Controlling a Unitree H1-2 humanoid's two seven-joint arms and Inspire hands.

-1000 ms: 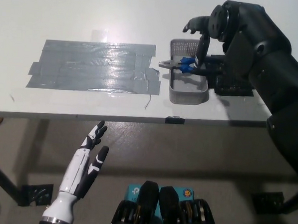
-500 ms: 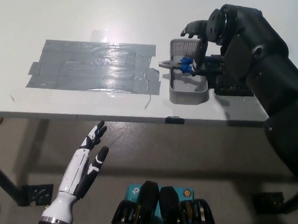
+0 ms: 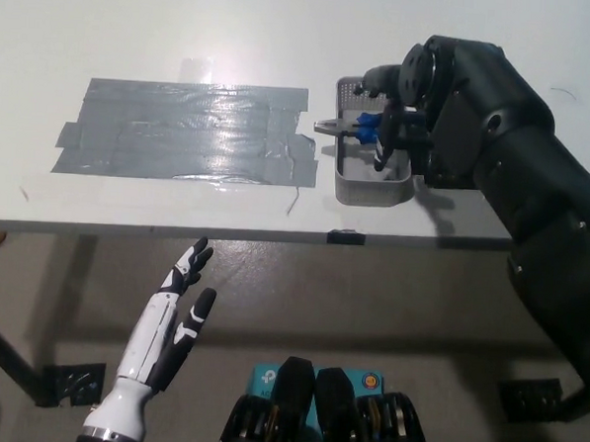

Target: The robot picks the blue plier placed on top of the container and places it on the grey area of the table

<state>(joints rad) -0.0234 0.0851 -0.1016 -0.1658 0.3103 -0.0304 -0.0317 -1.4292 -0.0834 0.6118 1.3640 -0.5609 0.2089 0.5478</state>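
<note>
The plier lies across the container near the table's right end, long axis roughly parallel to the front edge. Its metal nose sticks out past the container's left rim toward the grey area; the blue handles run right, under the right hand.

The right hand sits directly over the handle end, fingers open, not yet around the blue part. The right is much the nearer hand. The left hand hangs below the front edge at lower left, fingers spread, holding nothing.

Judgement: the coming move is a grip on the handles, then a lift clear of the rim, then a carry left. The grey area starts just beside the container's left wall, w/ open table between and beyond. Main risk: the nose catching the rim and dragging the container along.
</note>
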